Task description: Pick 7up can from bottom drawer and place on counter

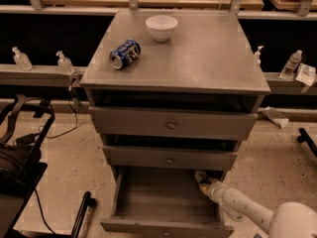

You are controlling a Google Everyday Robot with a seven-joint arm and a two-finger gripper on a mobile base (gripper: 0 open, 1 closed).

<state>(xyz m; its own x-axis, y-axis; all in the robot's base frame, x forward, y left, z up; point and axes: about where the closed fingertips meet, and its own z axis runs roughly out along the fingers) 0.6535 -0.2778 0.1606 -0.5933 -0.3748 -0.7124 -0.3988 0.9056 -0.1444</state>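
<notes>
Grey metal throughout: three drawers in all, the top drawer and middle drawer pushed in, the bottom drawer pulled out; its floor shows bare save at the right rear corner. One white arm comes in from the lower right and puts the gripper into that corner, under the middle drawer's front; whether it is released or clenched on anything I cannot tell. The 7up can, by my judgement, is the pale shape right at the gripper there, mostly hidden; I cannot say whether it stands or lies.

Such a can should be light, stiff enough along its length but thin-walled and easily dented; its skin is smooth and likely slippery; best taken across the middle of the body, squarely, with modest squeeze, and lifted clear of the overhang before rising.

On the counter: one blue can on its side, one bowl; the two stand apart. Four small bottles sit on the ledges behind, two on each side.
</notes>
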